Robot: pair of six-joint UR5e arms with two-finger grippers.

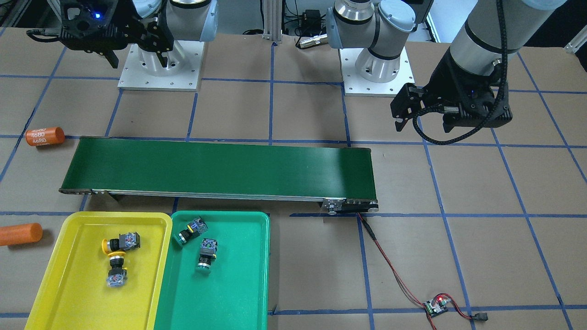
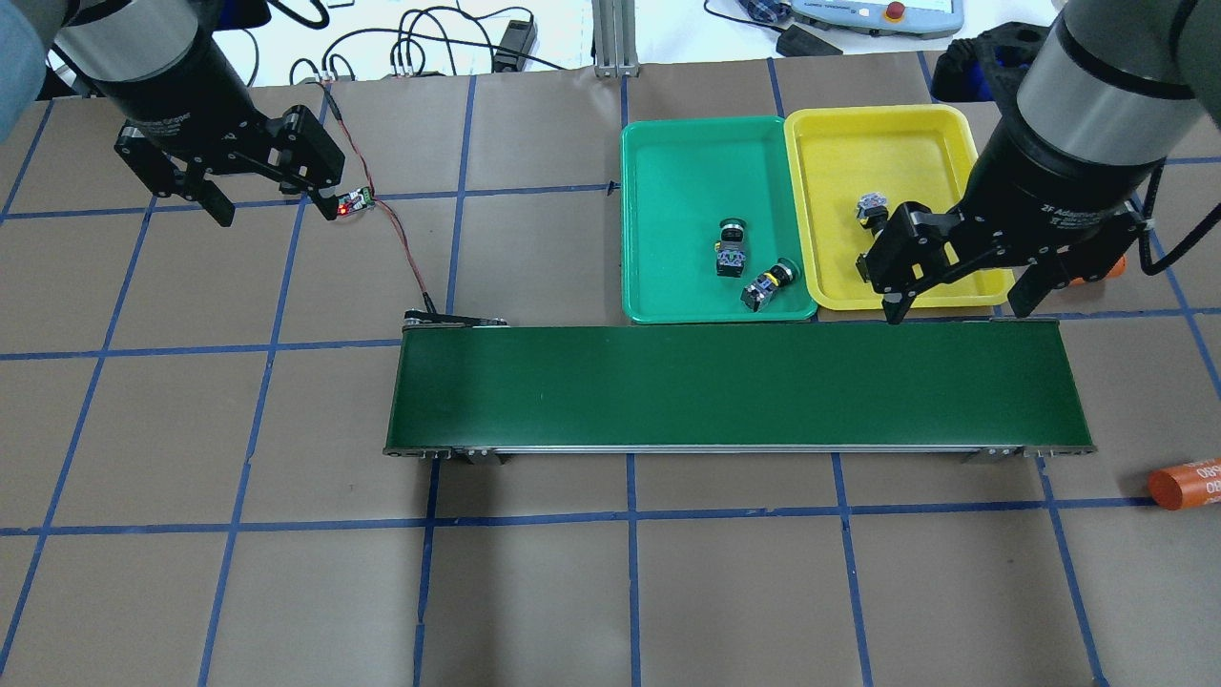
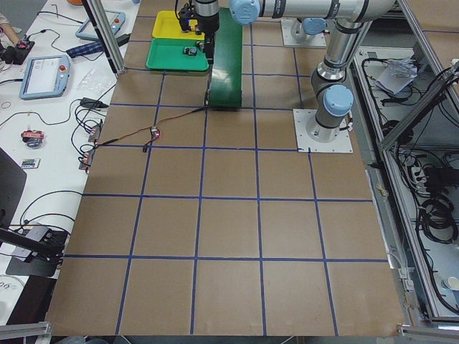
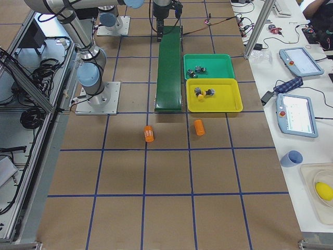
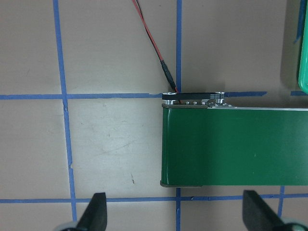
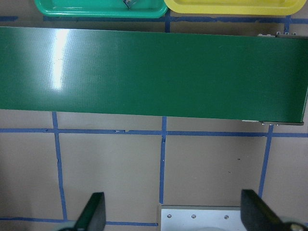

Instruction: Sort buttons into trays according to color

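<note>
Two yellow-capped buttons (image 1: 120,243) (image 1: 117,270) lie in the yellow tray (image 1: 69,284). Two green-capped buttons (image 1: 191,230) (image 1: 206,254) lie in the green tray (image 1: 229,293). In the overhead view the green tray (image 2: 668,191) shows both green buttons (image 2: 732,250) (image 2: 768,286). The yellow tray (image 2: 858,143) shows one button (image 2: 870,210); my right arm hides the other. My right gripper (image 2: 957,305) (image 6: 174,214) is open and empty above the table between the belt and my right arm's base. My left gripper (image 2: 272,205) (image 5: 175,214) is open and empty, off the belt's other end.
A long dark-green conveyor belt (image 2: 734,386) lies between me and the trays. A small circuit board (image 2: 353,200) with a red-black wire lies on the trays' side of the belt. Orange cylinders (image 1: 45,136) (image 1: 20,233) lie beyond the belt's right-arm end.
</note>
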